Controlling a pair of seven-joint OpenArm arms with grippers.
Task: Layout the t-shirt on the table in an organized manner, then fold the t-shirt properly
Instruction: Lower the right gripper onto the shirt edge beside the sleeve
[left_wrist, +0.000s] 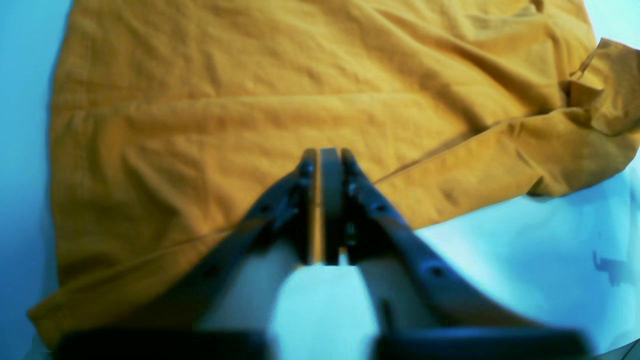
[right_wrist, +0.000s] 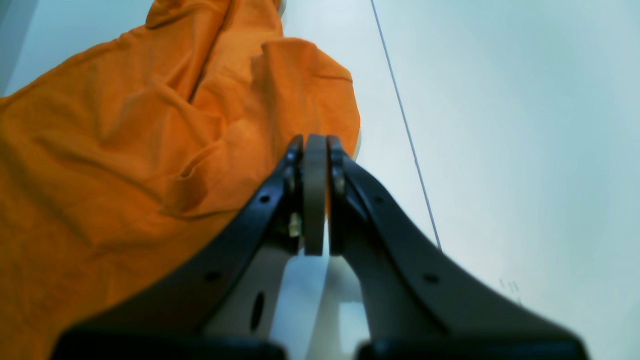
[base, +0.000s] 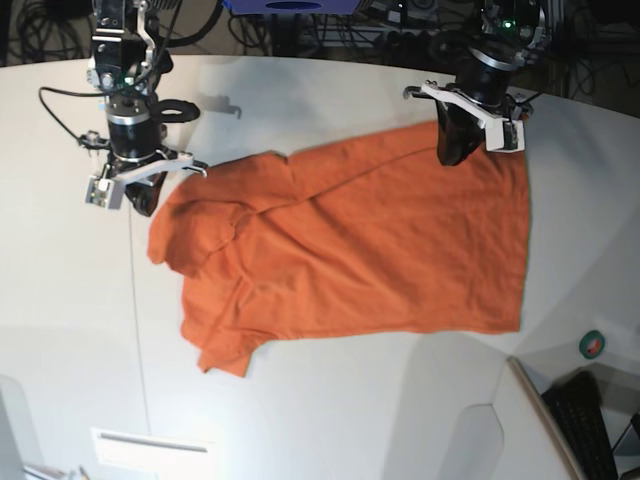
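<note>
The orange t-shirt (base: 350, 250) lies spread and wrinkled across the white table (base: 330, 400), collar end toward the base view's left. My left gripper (base: 452, 158) hovers over the shirt's far edge near the hem. In the left wrist view the left gripper (left_wrist: 325, 150) has its jaws nearly together, with a thin orange strip between the pads, over the t-shirt (left_wrist: 250, 100). My right gripper (base: 145, 205) hovers by the shirt's left end. In the right wrist view the right gripper (right_wrist: 315, 137) is shut, and a raised fold of the t-shirt (right_wrist: 100, 150) lies below its tip.
A thin seam line (right_wrist: 405, 125) crosses the table beside the right gripper. A green tape roll (base: 594, 345) and a keyboard (base: 590, 420) sit on the grey side surface at the lower right. Cables lie behind the table's far edge.
</note>
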